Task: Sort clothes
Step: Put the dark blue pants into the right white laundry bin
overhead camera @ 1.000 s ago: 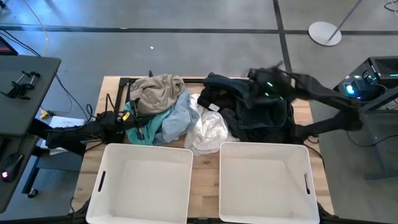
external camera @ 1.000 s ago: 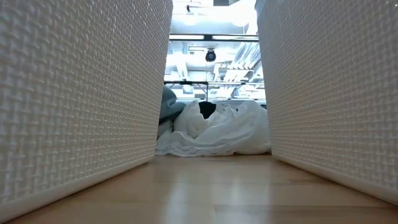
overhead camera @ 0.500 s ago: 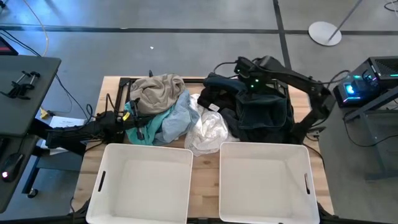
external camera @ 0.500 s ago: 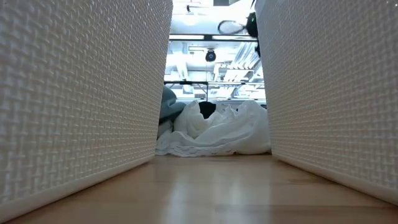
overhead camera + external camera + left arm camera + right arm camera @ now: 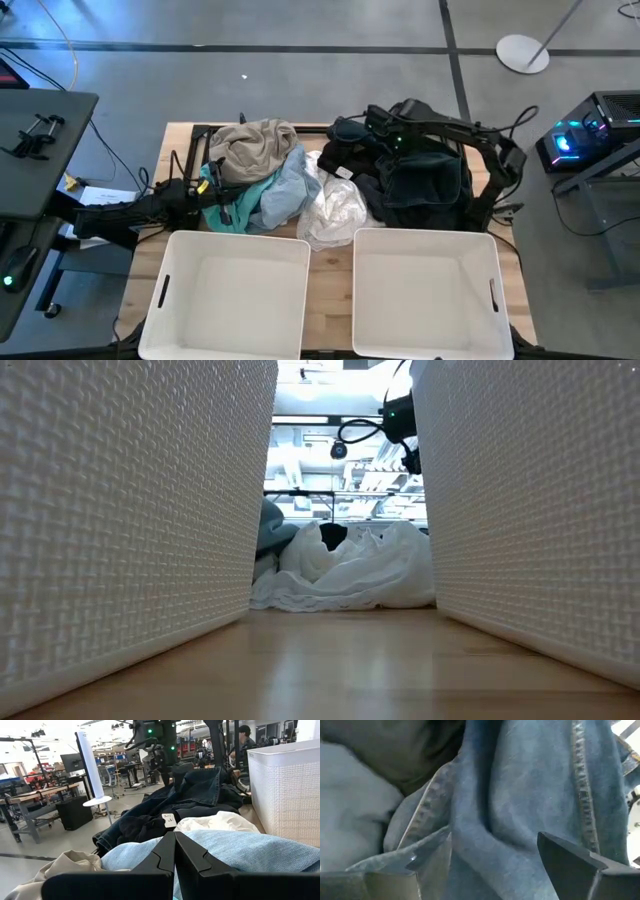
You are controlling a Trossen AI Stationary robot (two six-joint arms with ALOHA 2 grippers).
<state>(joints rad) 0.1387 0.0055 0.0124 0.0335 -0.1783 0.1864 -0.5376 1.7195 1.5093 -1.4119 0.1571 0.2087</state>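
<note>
While low over dark denim [image 5: 520, 820] at counter's [image 5: 330, 290] far right, right tool [image 5: 372, 122] spread wide, gripping nothing; left tool [image 5: 175, 851] pressed together beside pale blue garment [image 5: 285, 190], mid-pile.

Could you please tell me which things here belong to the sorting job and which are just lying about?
Job: beige garment, teal garment, pale blue garment, white garment, dark clothes, two white baskets.
Lying about: black clamp, round floor base.

Two white baskets [image 5: 225, 295] [image 5: 428, 290] on wooden table [image 5: 327, 300].
</note>
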